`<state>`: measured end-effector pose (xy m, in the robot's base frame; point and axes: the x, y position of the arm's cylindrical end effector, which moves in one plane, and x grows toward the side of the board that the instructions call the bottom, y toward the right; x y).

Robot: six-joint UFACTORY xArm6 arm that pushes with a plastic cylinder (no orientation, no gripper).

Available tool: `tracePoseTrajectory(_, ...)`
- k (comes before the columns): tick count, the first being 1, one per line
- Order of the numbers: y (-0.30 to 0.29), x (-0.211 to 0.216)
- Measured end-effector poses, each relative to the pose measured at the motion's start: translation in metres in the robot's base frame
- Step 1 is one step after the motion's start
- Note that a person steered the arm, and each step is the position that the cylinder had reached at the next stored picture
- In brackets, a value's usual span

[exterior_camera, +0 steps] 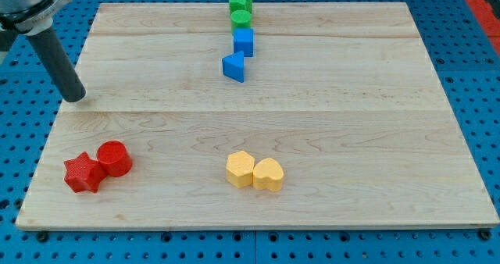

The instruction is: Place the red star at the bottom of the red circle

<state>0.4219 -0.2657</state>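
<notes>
The red star (82,173) lies near the board's bottom left corner. The red circle (114,158) sits just to its upper right, touching it. My tip (74,98) stands at the board's left edge, well above both red blocks and apart from them. The dark rod rises from it toward the view's top left.
A wooden board (328,108) on a blue pegboard. A green star (240,0), a green circle (241,18), a blue cube (244,41) and a blue triangle (233,66) form a column at the top middle. A yellow hexagon (241,169) and a yellow heart (268,174) touch at the bottom middle.
</notes>
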Motion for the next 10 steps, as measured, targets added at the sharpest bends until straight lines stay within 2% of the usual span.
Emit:
tracePoseTrajectory(1,0.0,0.01)
tracePoseTrajectory(2,0.005,0.037)
tracePoseTrajectory(4,-0.007,0.122)
tracePoseTrajectory(5,-0.01,0.14)
tracePoseTrajectory(6,0.001,0.146)
tracePoseTrajectory(8,0.084,0.146)
tracePoseTrajectory(10,0.094,0.144)
